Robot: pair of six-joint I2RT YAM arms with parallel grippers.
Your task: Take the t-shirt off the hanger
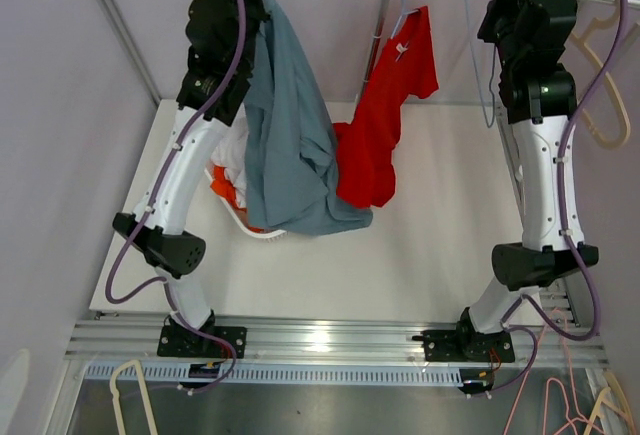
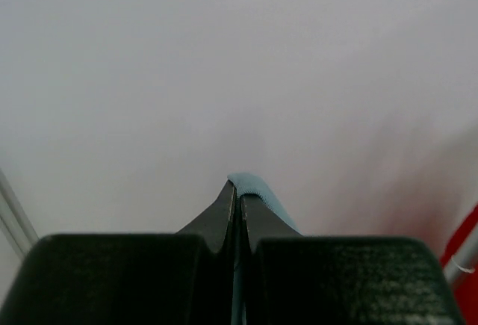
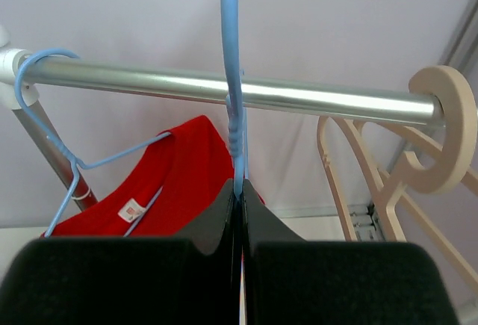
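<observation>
Under both raised arms lies a white table, closed in by pale lilac walls, with an aluminium rail along its near edge. A metal rod runs across the far right.

Two t-shirts are up. The grey-blue t-shirt is on no hanger. It hangs from the left gripper, whose fingers are pressed together on a fold of its hem, and its lower end drapes over a white basket and onto the table. The red t-shirt hangs just beside it from the rod. Whether its hem touches the table cannot be told.

Two hangers sit on the rod, and a third is held off it. The third is a bare blue hanger, its wire pinched between the closed fingers of the right gripper. A second blue hanger carries the red shirt, and a beige hanger is at the right end. More hangers lie below the table's near edge: a cream one at the left, and a tangle of pink and cream ones at the right, cut off by the frame and too tangled to count.

The basket is mostly covered by the grey-blue shirt, so only part of its rim and some orange and white cloth show. The left wrist view shows little beyond its fingers, the hem and a blurred wall.
</observation>
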